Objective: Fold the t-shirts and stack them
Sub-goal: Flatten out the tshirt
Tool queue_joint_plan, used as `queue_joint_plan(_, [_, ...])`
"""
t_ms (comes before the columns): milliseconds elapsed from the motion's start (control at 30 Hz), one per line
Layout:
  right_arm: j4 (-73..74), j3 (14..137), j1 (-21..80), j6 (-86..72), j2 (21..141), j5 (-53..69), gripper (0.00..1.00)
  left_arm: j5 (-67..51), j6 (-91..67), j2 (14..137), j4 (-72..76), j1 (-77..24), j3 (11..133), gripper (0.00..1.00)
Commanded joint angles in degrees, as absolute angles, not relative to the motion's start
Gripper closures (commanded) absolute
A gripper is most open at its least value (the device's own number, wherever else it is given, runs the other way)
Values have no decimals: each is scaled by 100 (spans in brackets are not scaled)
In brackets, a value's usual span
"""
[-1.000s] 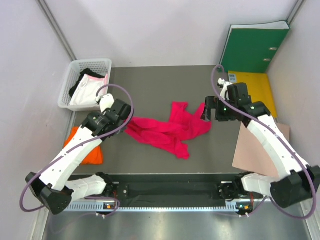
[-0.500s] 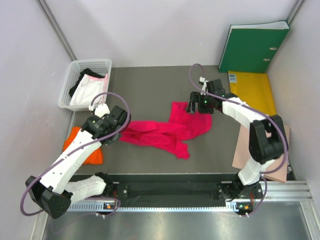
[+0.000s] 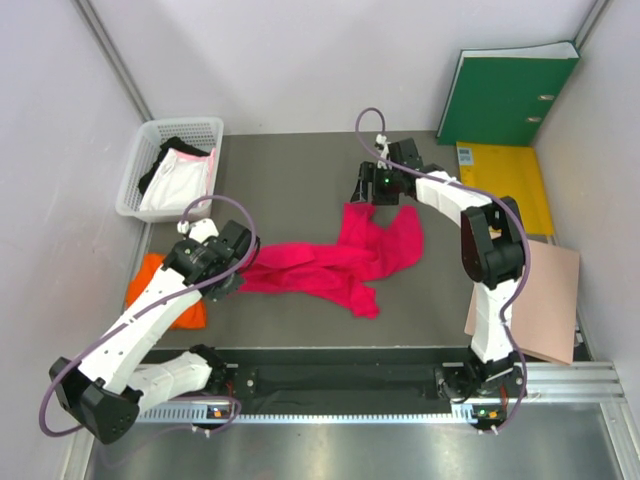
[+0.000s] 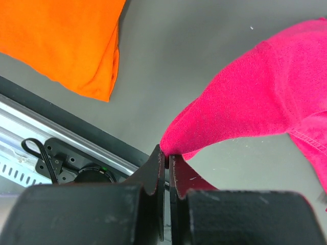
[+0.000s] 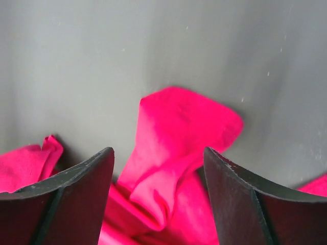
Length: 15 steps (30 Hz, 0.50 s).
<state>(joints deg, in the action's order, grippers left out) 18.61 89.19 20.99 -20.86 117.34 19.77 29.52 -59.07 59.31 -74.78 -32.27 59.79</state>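
A crumpled magenta-red t-shirt [image 3: 345, 255] lies across the middle of the dark table. My left gripper [image 3: 238, 276] is shut on its left end, and the left wrist view shows the fingers [image 4: 156, 168] pinching a corner of that cloth [image 4: 245, 107]. My right gripper [image 3: 371, 192] stands open over the shirt's far upper corner [image 5: 179, 132], a raised fold of cloth lying between the spread fingers [image 5: 230, 194] with gaps on both sides. An orange t-shirt [image 3: 170, 295], folded to a square, lies at the left, partly under my left arm; it also shows as the orange t-shirt [image 4: 61, 41] in the left wrist view.
A white basket [image 3: 139, 168] at the back left holds whitish-pink and black garments [image 3: 178, 178]. A green binder [image 3: 510, 95] leans on the back wall above a yellow folder [image 3: 505, 180]. A tan paper sheet [image 3: 535, 300] lies at the right. A metal rail [image 3: 340, 385] runs along the near edge.
My right arm swung left and farther back to the shirt's upper corner, its jaws narrowing a little. The left gripper pulled the shirt's left end a little nearer.
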Motion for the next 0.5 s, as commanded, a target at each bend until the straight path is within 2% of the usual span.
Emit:
queue_joint_plan(0, [1995,9185,2171,-2171,11769,1759,30,2918,-6038,5801,-7445,-3199,5924,100])
queue_joint_plan(467, [2364,9431,2022,-2443,11961,1370,32,2804,-5950,5985,-7181,-3208,5897,100])
